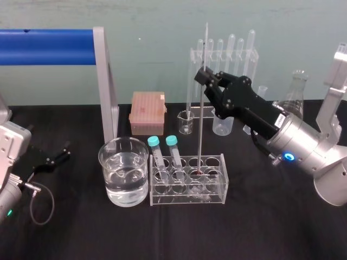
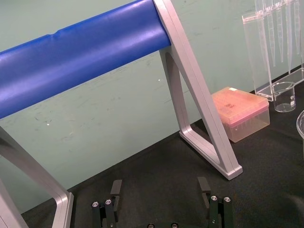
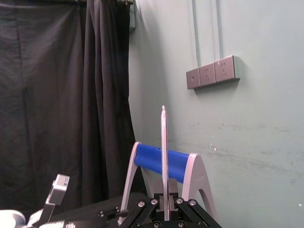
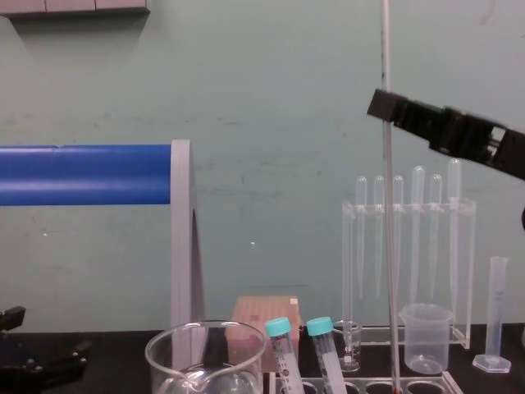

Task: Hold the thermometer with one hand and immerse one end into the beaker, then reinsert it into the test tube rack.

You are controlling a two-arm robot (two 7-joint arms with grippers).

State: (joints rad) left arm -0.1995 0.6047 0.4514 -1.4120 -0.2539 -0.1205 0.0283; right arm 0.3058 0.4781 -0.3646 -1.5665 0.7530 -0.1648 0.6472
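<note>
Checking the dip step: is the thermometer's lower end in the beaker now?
No, the thermometer is held over the test tube rack, beside the beaker.

Two capped tubes (image 1: 164, 156) stand between the thermometer (image 1: 201, 124) and the beaker (image 1: 123, 174); table (image 1: 244, 233) in front lies open.

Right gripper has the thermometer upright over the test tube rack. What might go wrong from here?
The right gripper pinches the thermometer high up, its lower end just above a hole of the test tube rack. Lowering it out of line with the hole might snap the glass or drag the rack. Two capped tubes stand between that hole and the beaker; a low path could clip them. The left gripper lies parked at left.
</note>
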